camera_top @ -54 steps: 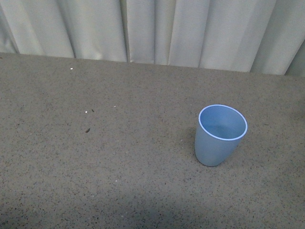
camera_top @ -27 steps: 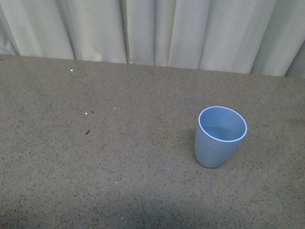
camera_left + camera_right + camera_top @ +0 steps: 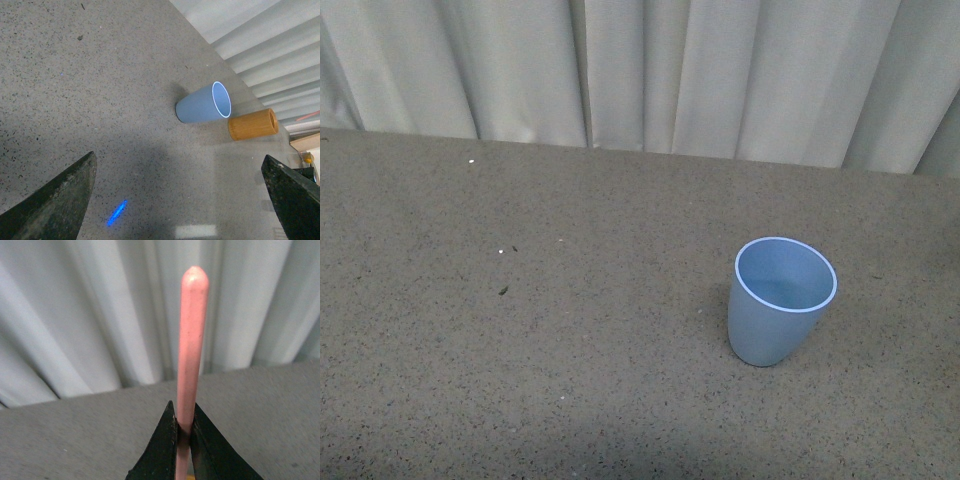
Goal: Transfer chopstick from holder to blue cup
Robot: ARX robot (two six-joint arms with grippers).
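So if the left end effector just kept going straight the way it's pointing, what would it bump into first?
Probably the table. The left end effector is open and looks down at bare tabletop between its fingers. The blue cup and a wooden holder stand farther along that line, though depth is hard to judge.

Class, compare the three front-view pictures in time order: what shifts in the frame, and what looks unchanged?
The whole scene slides down the frame: the curtain's lower edge and the blue cup sit lower now, so the camera seems to have tilted up. The cup stays upright and empty, at the same spot on the table. No arm enters this view.
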